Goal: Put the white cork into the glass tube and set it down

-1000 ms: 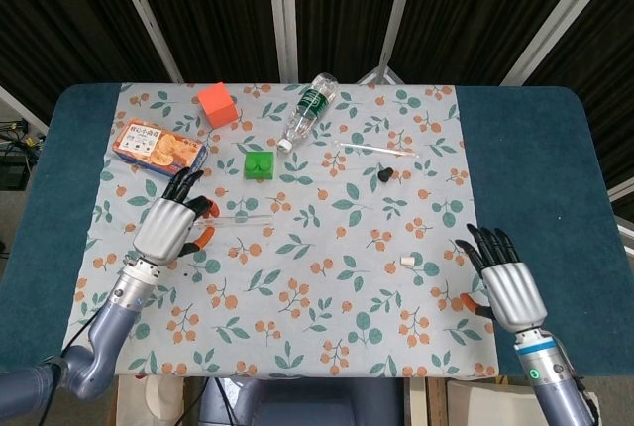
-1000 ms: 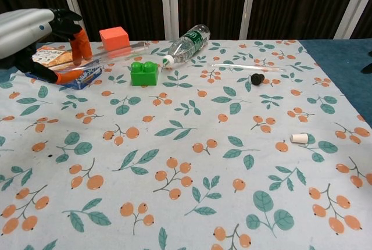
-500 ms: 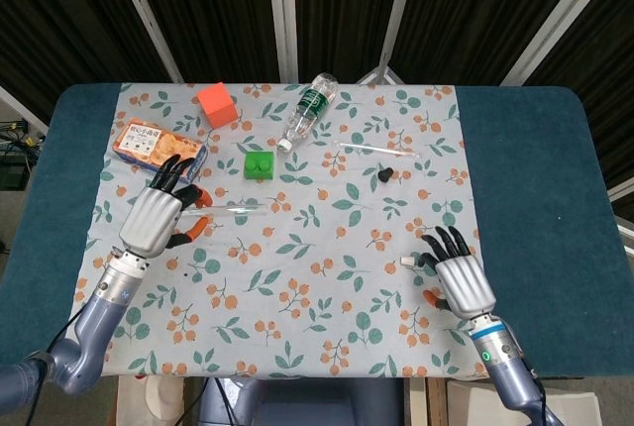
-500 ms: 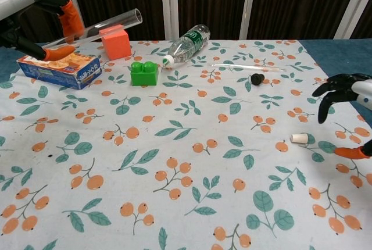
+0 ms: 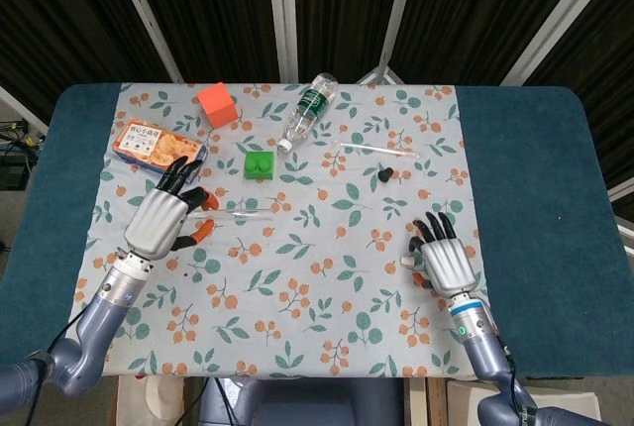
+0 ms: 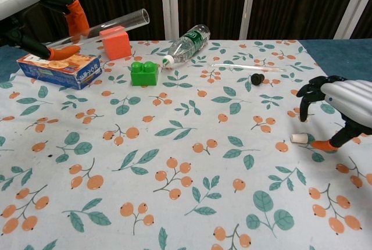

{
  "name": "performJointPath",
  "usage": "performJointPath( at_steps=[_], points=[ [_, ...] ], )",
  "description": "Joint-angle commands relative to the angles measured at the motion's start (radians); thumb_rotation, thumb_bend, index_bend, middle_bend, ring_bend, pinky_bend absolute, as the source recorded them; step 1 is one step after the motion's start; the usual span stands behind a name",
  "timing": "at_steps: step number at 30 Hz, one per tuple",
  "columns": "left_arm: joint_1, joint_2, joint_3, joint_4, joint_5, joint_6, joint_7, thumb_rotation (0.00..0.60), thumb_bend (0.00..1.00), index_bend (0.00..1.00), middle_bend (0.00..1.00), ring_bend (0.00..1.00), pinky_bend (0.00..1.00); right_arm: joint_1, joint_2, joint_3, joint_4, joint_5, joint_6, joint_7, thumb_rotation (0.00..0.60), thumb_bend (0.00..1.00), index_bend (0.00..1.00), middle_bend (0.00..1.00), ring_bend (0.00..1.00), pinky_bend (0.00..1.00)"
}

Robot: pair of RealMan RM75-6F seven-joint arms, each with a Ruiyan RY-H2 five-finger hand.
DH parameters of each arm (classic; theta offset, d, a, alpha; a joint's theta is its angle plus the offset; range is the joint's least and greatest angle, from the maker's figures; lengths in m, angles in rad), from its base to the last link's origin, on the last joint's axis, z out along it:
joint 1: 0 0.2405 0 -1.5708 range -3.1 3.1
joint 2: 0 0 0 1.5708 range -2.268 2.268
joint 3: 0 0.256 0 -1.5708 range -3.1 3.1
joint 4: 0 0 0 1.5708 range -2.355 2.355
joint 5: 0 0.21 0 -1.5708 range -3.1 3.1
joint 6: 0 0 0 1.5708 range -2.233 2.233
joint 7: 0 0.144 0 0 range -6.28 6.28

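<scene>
The clear glass tube (image 5: pixel 241 214) (image 6: pixel 100 29) is lifted off the cloth, pinched at one end by my left hand (image 5: pixel 163 220) (image 6: pixel 36 3); its open end points right. On the tablecloth at the right lies the small white cork (image 5: pixel 406 262) (image 6: pixel 299 138). My right hand (image 5: pixel 444 259) (image 6: pixel 337 103) hovers just right of the cork, fingers spread and arched over it, thumb tip low beside it. Nothing is in that hand.
An orange cube (image 5: pixel 216 105), a green brick (image 5: pixel 260 164), a lying plastic bottle (image 5: pixel 306 110) and a snack box (image 5: pixel 157 145) sit at the back left. A thin glass rod (image 5: pixel 376 149) and a black cap (image 5: pixel 384 175) lie behind the cork.
My right hand has moved left and forward, closing in on the cork. My left hand has lifted the tube off the cloth and raised it a little higher.
</scene>
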Motion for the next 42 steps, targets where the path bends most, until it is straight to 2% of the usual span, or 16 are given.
performJointPath(
  at_steps=[1, 26, 30, 42],
  points=[
    [-0.002, -0.003, -0.002, 0.002, -0.001, -0.003, -0.001, 0.6, 0.75, 0.54, 0.59, 0.09, 0.0, 0.011, -0.015, 0.008, 0.013, 0.017, -0.009, -0.01, 0.6, 0.26, 0.49, 0.2, 0.03, 0.02],
    [-0.006, -0.013, -0.006, 0.014, 0.008, -0.011, -0.004, 0.6, 0.75, 0.54, 0.59, 0.09, 0.0, 0.048, -0.085, -0.006, 0.104, 0.091, -0.031, -0.04, 0.6, 0.33, 0.52, 0.2, 0.03, 0.02],
    [-0.006, -0.013, -0.007, 0.015, 0.007, -0.012, -0.002, 0.6, 0.75, 0.54, 0.59, 0.09, 0.0, 0.05, -0.089, -0.005, 0.114, 0.101, -0.03, -0.039, 0.6, 0.39, 0.52, 0.2, 0.03, 0.02],
    [-0.008, -0.02, -0.006, 0.013, 0.01, -0.019, 0.0, 0.6, 0.75, 0.54, 0.59, 0.09, 0.0, 0.054, -0.076, -0.012, 0.08, 0.079, -0.005, -0.017, 0.6, 0.44, 0.56, 0.21, 0.03, 0.02]
  ],
)
